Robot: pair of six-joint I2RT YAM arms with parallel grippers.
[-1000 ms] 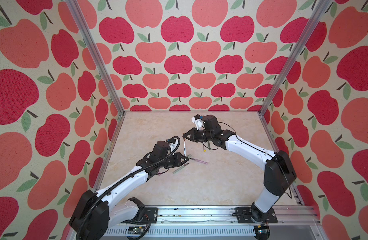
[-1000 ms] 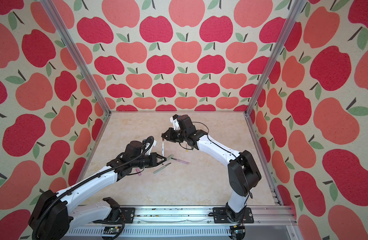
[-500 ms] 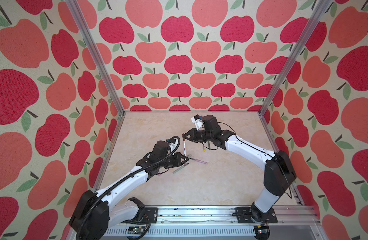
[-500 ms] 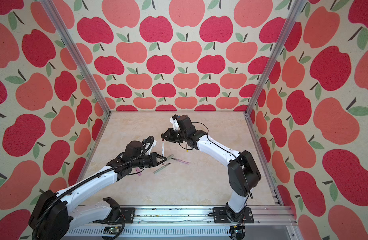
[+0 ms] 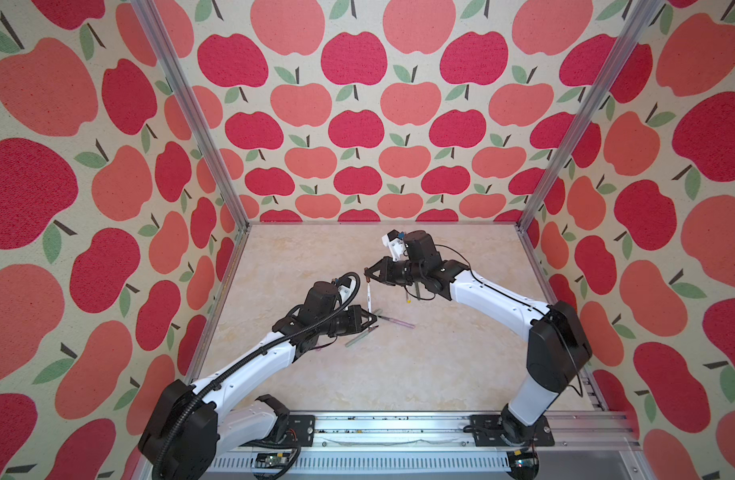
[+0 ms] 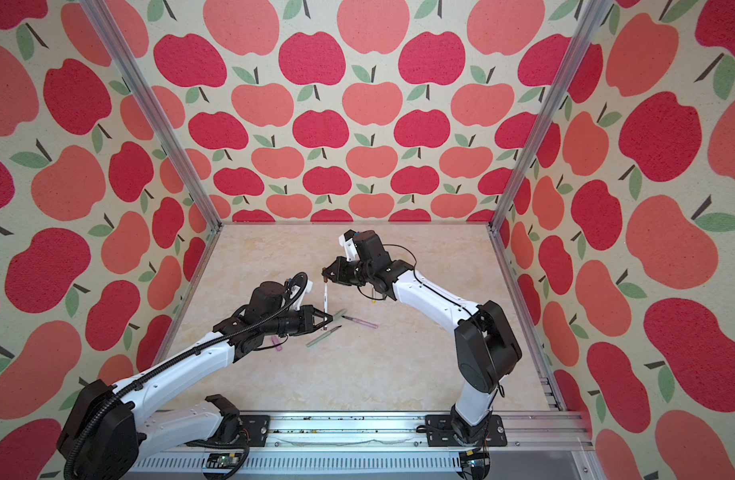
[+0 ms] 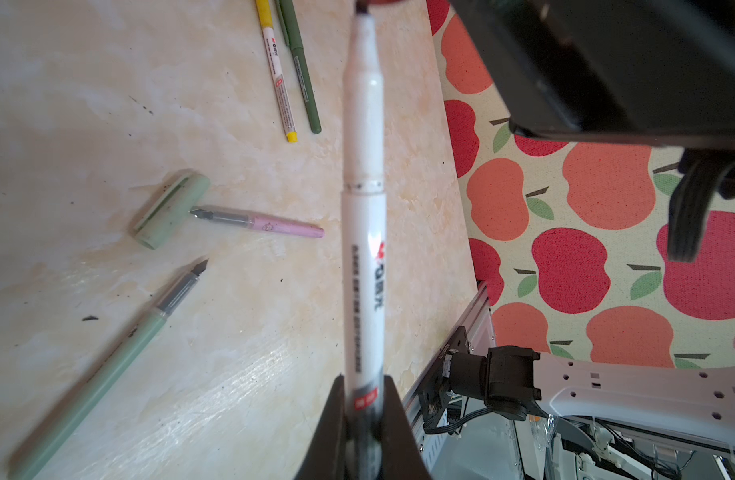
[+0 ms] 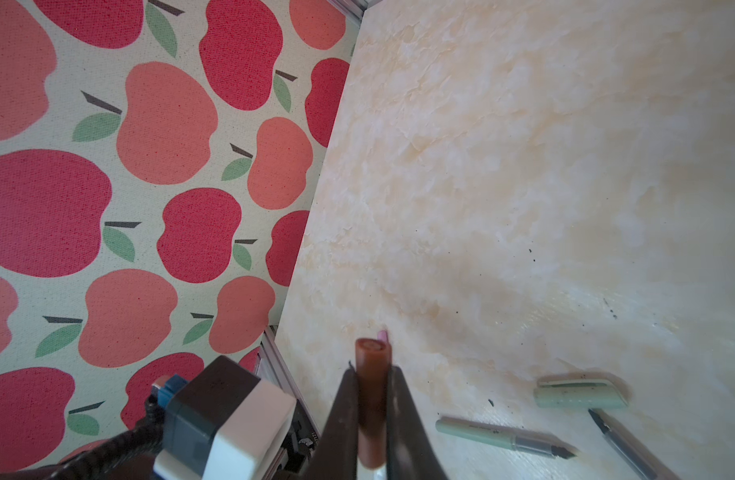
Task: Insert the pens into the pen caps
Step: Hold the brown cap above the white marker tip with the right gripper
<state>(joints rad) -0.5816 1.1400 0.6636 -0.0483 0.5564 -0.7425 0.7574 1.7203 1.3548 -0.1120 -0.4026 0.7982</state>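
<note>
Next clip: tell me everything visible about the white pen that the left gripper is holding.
The white marker pen has a glossy, plastic-looking barrel with a thin silver ring at mid-length, black print, a red logo and a red label near its tail, narrowing to a dark tip. The left gripper is shut on the tail. It stands nearly upright, clear of the marbled table, tip at the short brown cap held by the right gripper; whether it is inside cannot be told.
</note>
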